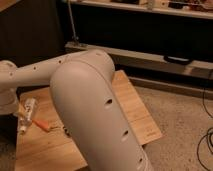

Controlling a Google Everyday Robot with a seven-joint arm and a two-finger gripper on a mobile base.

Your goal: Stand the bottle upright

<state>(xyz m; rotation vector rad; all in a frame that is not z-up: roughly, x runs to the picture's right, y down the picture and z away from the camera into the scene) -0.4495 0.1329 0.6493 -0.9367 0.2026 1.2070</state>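
Observation:
The bottle (28,114) is small, slim and whitish-clear, and it lies on its side near the left edge of the wooden table (135,107). My gripper (10,106) is at the far left edge of the camera view, just left of the bottle and above the table. The arm's big white elbow (92,110) fills the middle of the view. The white paper cup is hidden behind it.
A small orange marker-like stick (43,125) lies on the table just right of the bottle. A dark shelf unit (150,30) stands behind the table. Speckled floor (185,125) with black cables (206,145) lies to the right.

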